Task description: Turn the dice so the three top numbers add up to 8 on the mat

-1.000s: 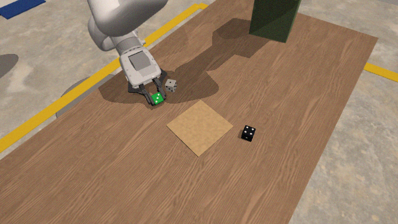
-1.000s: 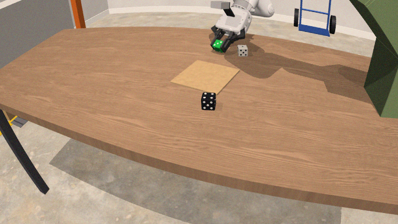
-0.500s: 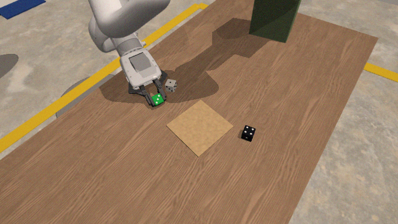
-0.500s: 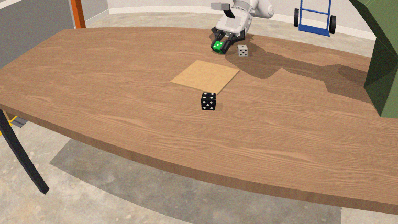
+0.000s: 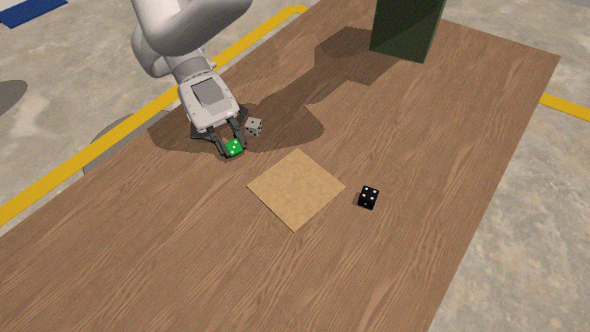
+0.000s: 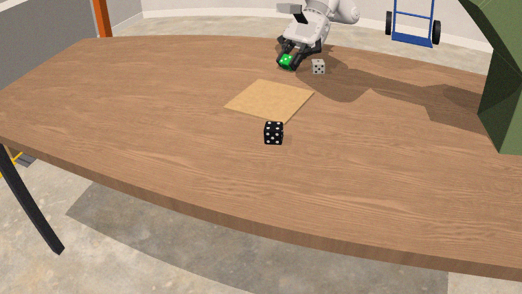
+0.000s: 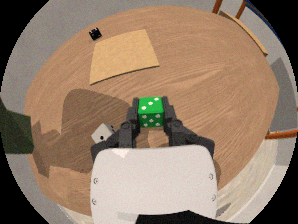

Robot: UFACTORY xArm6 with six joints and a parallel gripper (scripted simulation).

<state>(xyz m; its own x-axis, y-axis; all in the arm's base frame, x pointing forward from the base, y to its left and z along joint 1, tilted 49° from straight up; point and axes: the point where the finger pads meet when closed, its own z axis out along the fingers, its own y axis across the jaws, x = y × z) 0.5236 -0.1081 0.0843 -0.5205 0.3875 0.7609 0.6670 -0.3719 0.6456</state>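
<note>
My gripper [image 5: 234, 149] [image 6: 287, 64] [image 7: 150, 104] is shut on the green die [image 5: 234, 146] [image 6: 286, 61] [image 7: 151, 114], low over the table; a gap below it cannot be judged. Three pips show on its upper face. The white die [image 5: 252, 126] [image 6: 318, 66] [image 7: 101, 132] stands flat on the table close beside one finger, one pip on top. The black die [image 5: 368, 198] [image 6: 273, 133] [image 7: 95, 34] lies flat on the table just off the mat's corner, four on top. The tan mat [image 5: 296, 187] [image 6: 268, 99] [image 7: 124, 55] lies flat and bears no die.
A tall green block [image 5: 406, 30] [image 6: 507, 120] [image 7: 15, 127] stands on the table, well away from the dice. The arm's shadow falls across the table around the white die. The table's edge [image 5: 495, 187] is beyond the black die.
</note>
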